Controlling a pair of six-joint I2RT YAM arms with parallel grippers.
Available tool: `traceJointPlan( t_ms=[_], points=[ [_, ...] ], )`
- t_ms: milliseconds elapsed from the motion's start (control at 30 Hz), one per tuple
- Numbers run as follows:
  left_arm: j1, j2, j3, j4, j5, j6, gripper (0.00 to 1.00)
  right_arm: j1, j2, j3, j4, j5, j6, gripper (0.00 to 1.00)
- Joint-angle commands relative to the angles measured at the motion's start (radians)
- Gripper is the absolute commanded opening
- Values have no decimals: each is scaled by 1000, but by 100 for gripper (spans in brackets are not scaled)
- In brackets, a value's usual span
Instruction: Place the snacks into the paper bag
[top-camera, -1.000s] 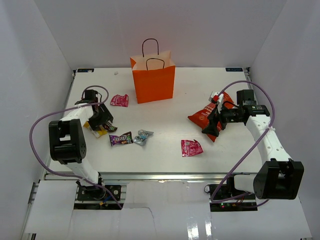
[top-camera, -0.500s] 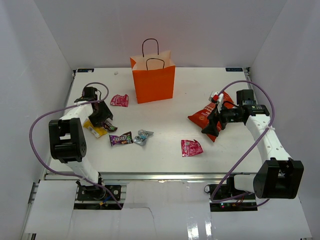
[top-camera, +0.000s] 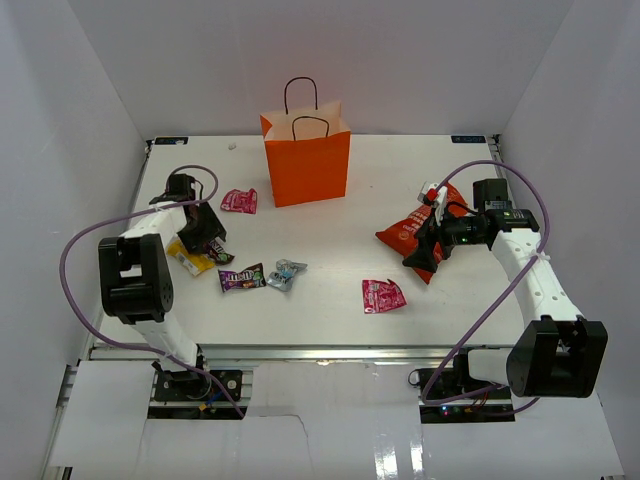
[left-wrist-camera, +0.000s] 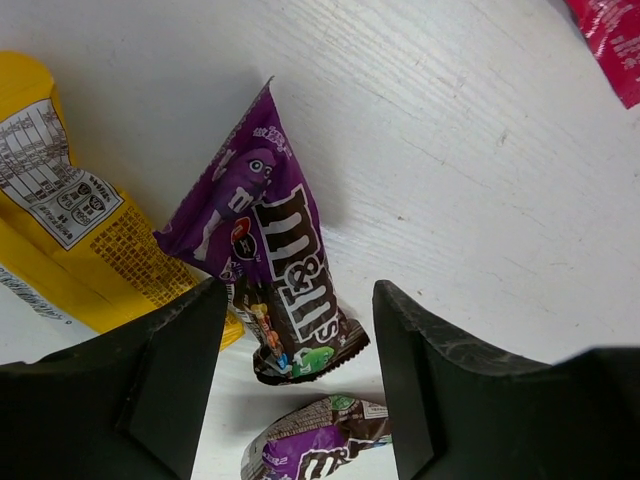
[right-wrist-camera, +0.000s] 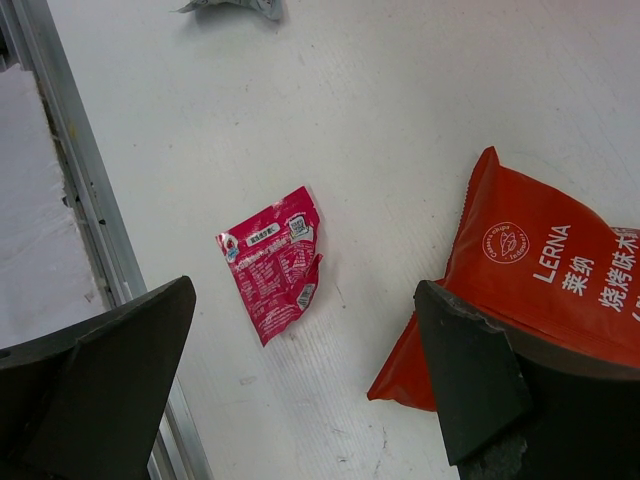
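Observation:
The orange paper bag (top-camera: 307, 160) stands upright at the back centre. My left gripper (top-camera: 205, 236) (left-wrist-camera: 300, 400) is open and empty, its jaws either side of the lower end of a dark purple candy packet (left-wrist-camera: 270, 270) lying on the table. A yellow packet (left-wrist-camera: 70, 240) (top-camera: 190, 260) lies beside it. A second purple packet (top-camera: 242, 278) (left-wrist-camera: 320, 440) lies nearer. My right gripper (top-camera: 425, 250) (right-wrist-camera: 300, 400) is open and empty at the near corner of the red chip bag (top-camera: 415, 230) (right-wrist-camera: 550, 280).
A silver-blue packet (top-camera: 285, 272) lies next to the second purple one. One pink packet (top-camera: 239, 201) lies left of the paper bag, another (top-camera: 383, 296) (right-wrist-camera: 272, 262) near the front, left of my right gripper. White walls enclose the table; a metal rail (right-wrist-camera: 70, 180) runs along its front edge.
My left gripper has shifted slightly back from over the yellow packet, which now shows more. The right arm has barely moved.

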Motion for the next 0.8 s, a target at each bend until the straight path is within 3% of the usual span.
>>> traceJointPlan(
  t_ms=[0,400,567,767],
  points=[
    [0,19,12,-11,5,13,70,1,-6,36,15,-27,-1,96],
    [-8,29,6,-8,13,12,61,1,-8,39,15,-29,1,96],
    [-9,25,7,-2,25,19,37,1,-9,40,17,-30,4,96],
    [-14,-46,27,4,28,24,20,1,-12,42,17,-33,9,96]
  ],
)
